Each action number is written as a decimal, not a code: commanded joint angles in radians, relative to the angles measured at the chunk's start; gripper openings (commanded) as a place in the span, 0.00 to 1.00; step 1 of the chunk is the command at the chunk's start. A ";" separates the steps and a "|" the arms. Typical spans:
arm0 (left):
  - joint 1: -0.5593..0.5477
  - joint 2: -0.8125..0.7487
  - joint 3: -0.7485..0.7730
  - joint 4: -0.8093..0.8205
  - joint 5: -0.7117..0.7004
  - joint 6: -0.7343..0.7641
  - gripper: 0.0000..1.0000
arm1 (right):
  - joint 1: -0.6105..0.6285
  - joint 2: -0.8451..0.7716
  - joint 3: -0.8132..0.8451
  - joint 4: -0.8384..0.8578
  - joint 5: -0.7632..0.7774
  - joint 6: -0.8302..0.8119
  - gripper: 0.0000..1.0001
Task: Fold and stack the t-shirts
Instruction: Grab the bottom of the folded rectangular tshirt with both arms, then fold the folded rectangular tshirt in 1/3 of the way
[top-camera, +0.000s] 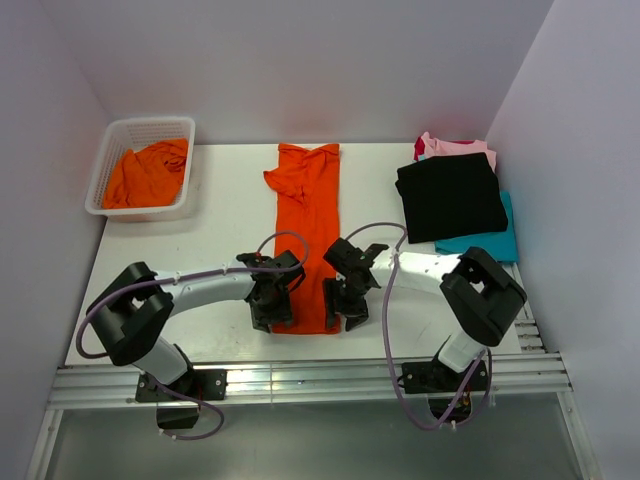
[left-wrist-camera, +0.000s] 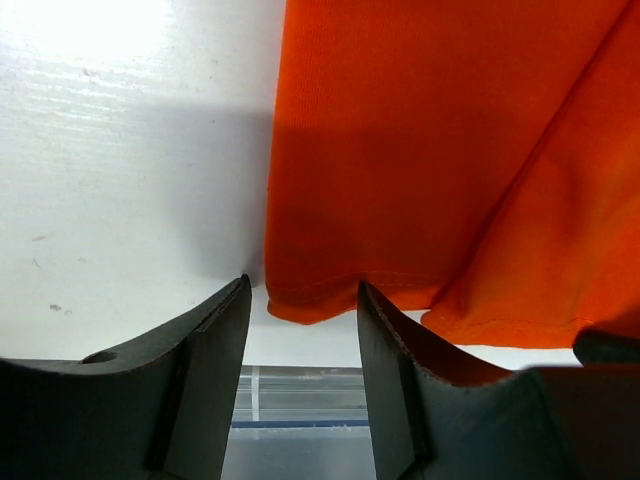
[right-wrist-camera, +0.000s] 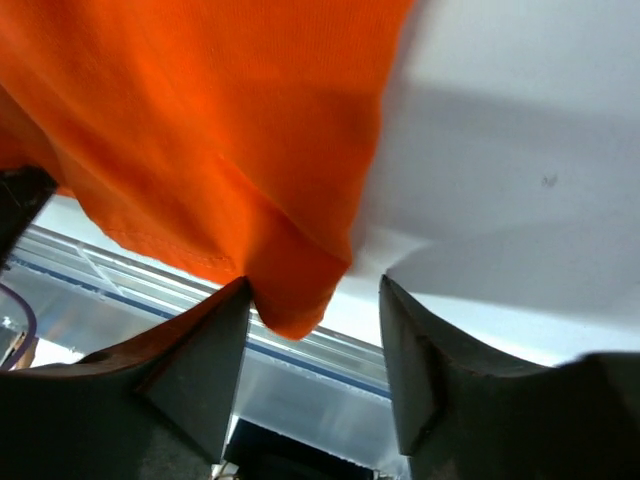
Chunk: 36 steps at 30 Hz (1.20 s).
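An orange shirt (top-camera: 306, 235) is laid as a long strip at the table (top-camera: 225, 215) centre. Its 6 o'clock corners are straddled by the left gripper (left-wrist-camera: 303, 287) and right gripper (right-wrist-camera: 315, 285), both spread, cloth between the fingers unpinched. A black shirt (top-camera: 450, 195) is stacked at 2 o'clock

Bright overhead light. Glare on surface (left-wrist-camera: 100, 50) ahead-left of my left end effector (left-wrist-camera: 303, 284); soft shadow just ahead; fingers (left-wrist-camera: 200, 370) slightly blurred.

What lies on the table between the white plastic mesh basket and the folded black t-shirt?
A long orange fabric t-shirt, folded narrow; the top view shows it.
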 joint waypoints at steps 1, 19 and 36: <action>0.008 0.003 -0.002 0.026 0.004 0.026 0.52 | 0.015 -0.051 -0.023 -0.014 0.024 0.018 0.60; 0.018 0.005 0.056 -0.014 -0.046 0.049 0.00 | 0.029 0.018 0.026 -0.032 0.036 -0.045 0.04; 0.041 -0.087 0.428 -0.387 -0.151 0.093 0.00 | -0.021 -0.108 0.367 -0.410 0.159 -0.150 0.00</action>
